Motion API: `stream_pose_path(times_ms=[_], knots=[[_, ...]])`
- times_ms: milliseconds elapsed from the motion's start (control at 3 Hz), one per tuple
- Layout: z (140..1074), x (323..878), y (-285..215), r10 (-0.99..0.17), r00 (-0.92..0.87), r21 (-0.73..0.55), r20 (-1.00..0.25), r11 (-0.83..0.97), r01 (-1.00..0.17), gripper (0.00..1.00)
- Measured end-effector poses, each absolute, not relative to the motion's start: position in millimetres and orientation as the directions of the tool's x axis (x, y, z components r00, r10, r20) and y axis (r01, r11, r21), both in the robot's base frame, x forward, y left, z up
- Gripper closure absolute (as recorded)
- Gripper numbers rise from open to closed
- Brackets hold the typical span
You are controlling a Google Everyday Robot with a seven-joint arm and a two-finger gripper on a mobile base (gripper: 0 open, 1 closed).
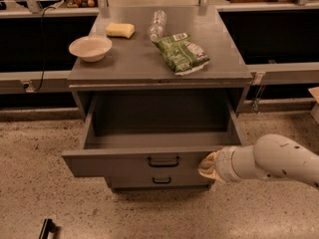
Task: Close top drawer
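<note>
The top drawer (114, 162) is a wide grey metal drawer, pulled far out from under the cabinet top, its deep box empty. Its flat front has a dark loop handle (163, 161) at the centre. My gripper (208, 166) comes in from the right on a white arm (279, 162) and sits against the right part of the drawer front, right of the handle. A lower drawer front with a smaller handle (161, 180) shows just beneath.
On the cabinet top (129, 61) are a white bowl (90, 48), a yellow sponge (119, 30), a clear plastic bottle (157, 24) and a green chip bag (181, 52). Dark shelving runs along the back. Speckled floor lies in front, with a dark object (46, 228) at lower left.
</note>
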State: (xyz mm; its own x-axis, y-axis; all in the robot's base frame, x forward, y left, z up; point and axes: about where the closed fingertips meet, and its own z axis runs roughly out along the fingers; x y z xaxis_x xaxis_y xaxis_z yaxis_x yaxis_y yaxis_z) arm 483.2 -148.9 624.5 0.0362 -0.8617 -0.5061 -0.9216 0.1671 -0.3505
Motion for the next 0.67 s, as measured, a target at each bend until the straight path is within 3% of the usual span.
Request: stream_pose_path(times_ms=[667], knots=[[632,542,-138,-0.86,0.086,-0.39,-0.503,0.137,-0.911,1.0]])
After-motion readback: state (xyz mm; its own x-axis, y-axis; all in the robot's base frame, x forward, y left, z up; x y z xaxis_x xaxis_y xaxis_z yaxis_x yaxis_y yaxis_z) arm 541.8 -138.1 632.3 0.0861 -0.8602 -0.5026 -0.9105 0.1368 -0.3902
